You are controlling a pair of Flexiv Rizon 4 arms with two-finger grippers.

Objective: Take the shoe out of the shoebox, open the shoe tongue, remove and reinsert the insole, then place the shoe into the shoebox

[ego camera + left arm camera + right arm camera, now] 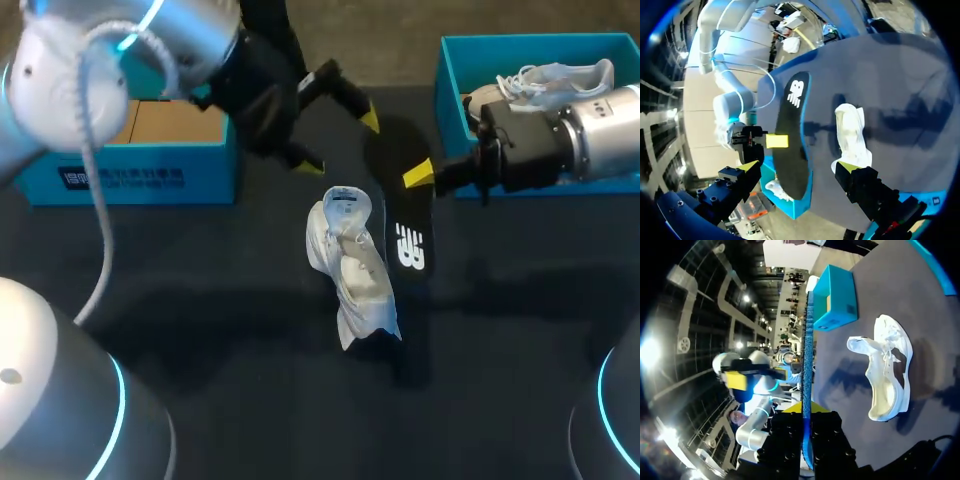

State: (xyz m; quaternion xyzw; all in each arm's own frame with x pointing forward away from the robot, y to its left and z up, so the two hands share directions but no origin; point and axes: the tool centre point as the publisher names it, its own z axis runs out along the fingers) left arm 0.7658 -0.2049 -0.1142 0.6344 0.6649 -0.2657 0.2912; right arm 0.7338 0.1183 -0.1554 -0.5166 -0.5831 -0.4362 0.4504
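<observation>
Right gripper [807, 412] is clamped on the black insole [808, 350], which runs edge-on out ahead of its fingers. Left gripper [342, 142] is spread wide to the left of the insole, not gripping it. The white shoe [352, 265] lies on the table [200, 300] just beside the insole, ahead of both grippers.

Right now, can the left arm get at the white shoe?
Probably yes: the left pincer is open and empty, the shoe lies uncovered just ahead, and the insole in the right pincer is held beside it.
</observation>
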